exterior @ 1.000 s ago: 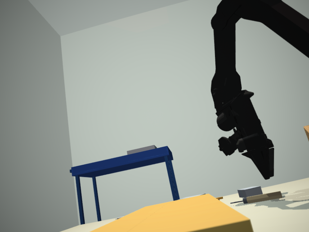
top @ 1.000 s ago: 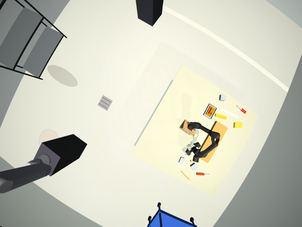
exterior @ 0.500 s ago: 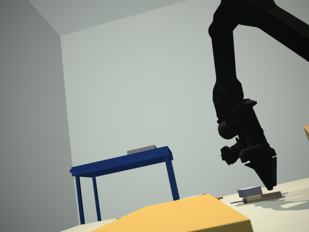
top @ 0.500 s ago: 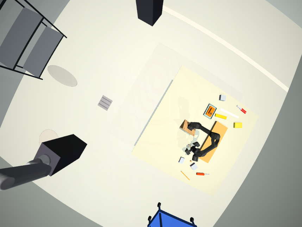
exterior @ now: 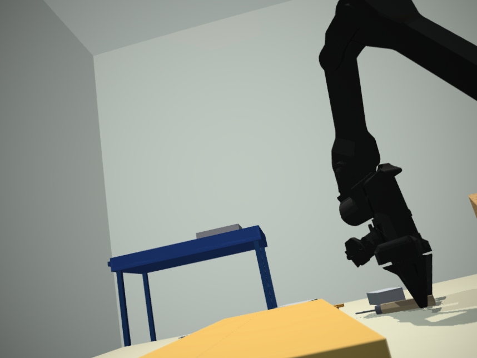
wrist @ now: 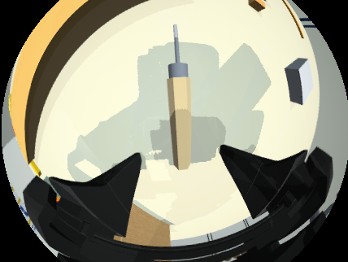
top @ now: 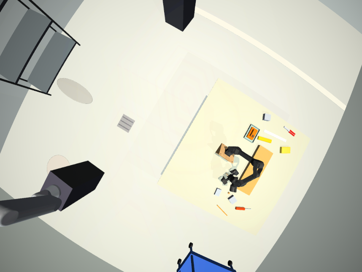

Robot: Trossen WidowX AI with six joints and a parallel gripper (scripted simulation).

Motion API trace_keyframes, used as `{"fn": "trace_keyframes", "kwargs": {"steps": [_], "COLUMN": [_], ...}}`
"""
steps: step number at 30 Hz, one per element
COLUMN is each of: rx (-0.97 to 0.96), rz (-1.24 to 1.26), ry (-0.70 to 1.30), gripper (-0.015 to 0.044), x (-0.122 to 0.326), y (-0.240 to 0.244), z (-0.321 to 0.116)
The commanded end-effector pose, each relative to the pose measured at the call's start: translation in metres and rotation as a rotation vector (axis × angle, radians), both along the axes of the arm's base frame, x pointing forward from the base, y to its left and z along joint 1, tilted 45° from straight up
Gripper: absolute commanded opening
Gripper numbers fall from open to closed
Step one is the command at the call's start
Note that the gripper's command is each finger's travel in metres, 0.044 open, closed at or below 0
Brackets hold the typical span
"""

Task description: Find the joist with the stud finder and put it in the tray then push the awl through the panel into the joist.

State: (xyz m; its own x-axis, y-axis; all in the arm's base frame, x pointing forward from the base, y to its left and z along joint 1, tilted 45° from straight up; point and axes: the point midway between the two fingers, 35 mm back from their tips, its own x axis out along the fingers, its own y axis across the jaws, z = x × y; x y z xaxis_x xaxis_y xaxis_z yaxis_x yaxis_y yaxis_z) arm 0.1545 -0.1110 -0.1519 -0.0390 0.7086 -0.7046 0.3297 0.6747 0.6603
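Observation:
The awl (exterior: 396, 306) (wrist: 179, 122) lies flat on the table, with a pale wooden handle, grey collar and thin metal shaft. My gripper (top: 228, 175) (exterior: 426, 300) (wrist: 181, 153) is open and low at the butt end of the handle, one finger on each side. In the wrist view both fingers stand apart from the handle. The orange-tan floor panel (top: 260, 158) (exterior: 269, 327) (wrist: 41, 45) lies beside the awl; I see no hole in its visible surface. The orange stud finder (top: 249, 136) lies in the tray (top: 255, 127) past the panel's far end from the gripper.
Pale blocks (top: 217, 191) (top: 232, 199), a pencil (top: 222, 210) and a red screwdriver (top: 239, 208) lie near the gripper's side. A yellow bar (top: 264, 139), a white strip (top: 274, 135), red pliers (top: 291, 132) and a yellow block (top: 285, 149) lie around the tray's side. The arm stands on a wooden mount (top: 221, 148).

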Motion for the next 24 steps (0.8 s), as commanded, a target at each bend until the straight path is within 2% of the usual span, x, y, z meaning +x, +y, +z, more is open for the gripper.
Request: {"fn": "trace_keyframes", "kwargs": {"steps": [1,11,17,19,24], "rx": [0.002,0.002,0.002,0.001,-0.001], "rz": [-0.005,-0.005,-0.005,-0.005,-0.005], "ry": [0.000,0.000,0.000,0.000,0.001], "gripper": [0.0335,0.0072,0.0032,0.0000,0.0000], "x": [0.000,0.000,0.000,0.000,0.003], "y": [0.001,0.001,0.001,-0.001,-0.022], "z": [-0.001,-0.001,-0.001,0.001,0.018]}}
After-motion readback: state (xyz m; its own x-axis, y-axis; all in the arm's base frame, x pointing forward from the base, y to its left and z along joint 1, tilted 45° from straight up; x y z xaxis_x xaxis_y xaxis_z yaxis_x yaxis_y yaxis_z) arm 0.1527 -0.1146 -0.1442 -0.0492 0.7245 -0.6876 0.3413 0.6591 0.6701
